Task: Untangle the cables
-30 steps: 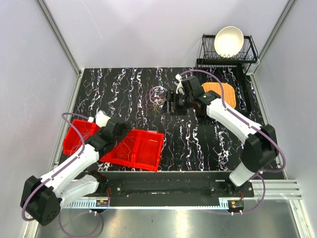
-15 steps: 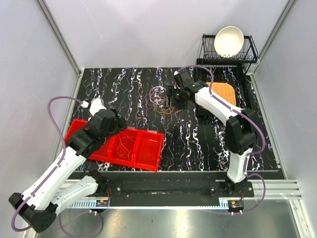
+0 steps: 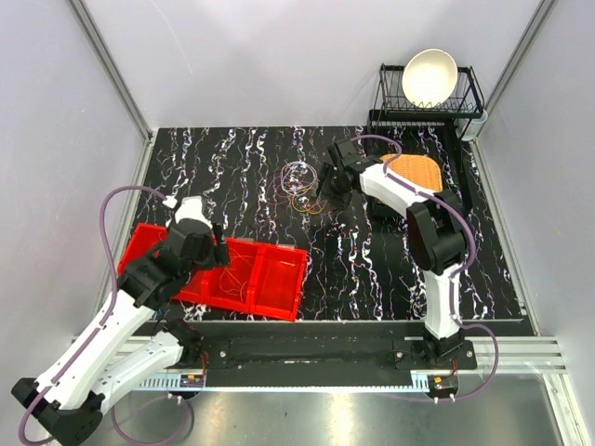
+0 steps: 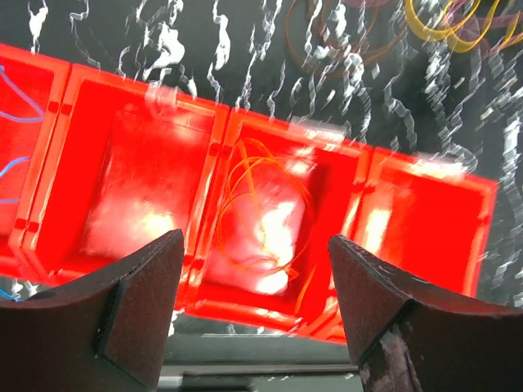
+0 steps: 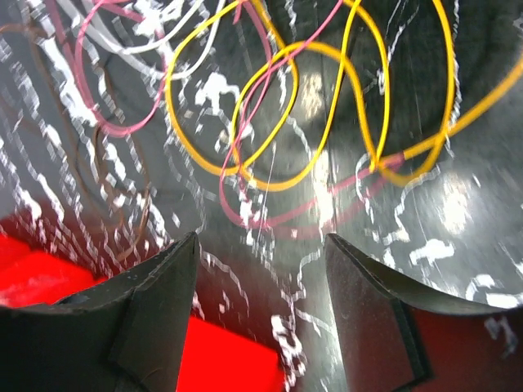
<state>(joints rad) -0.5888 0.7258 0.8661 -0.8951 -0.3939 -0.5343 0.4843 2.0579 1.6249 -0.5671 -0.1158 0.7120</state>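
The black marbled table (image 3: 390,260) carries a red bin (image 3: 284,279) at the front left, with one orange loop (image 4: 274,208) lying in its middle compartment. The tangled cables (image 3: 299,184) sit further back, mid-table, yellow loops (image 5: 274,186) threaded through pink loops (image 5: 114,129). They look feather-light, springy and slippery, so I'd pinch one outer strand well clear of the crossings. The right gripper (image 5: 261,241) hangs just short of them, jaws apart with nothing between. The left gripper (image 4: 255,245) is spread empty over the bin.
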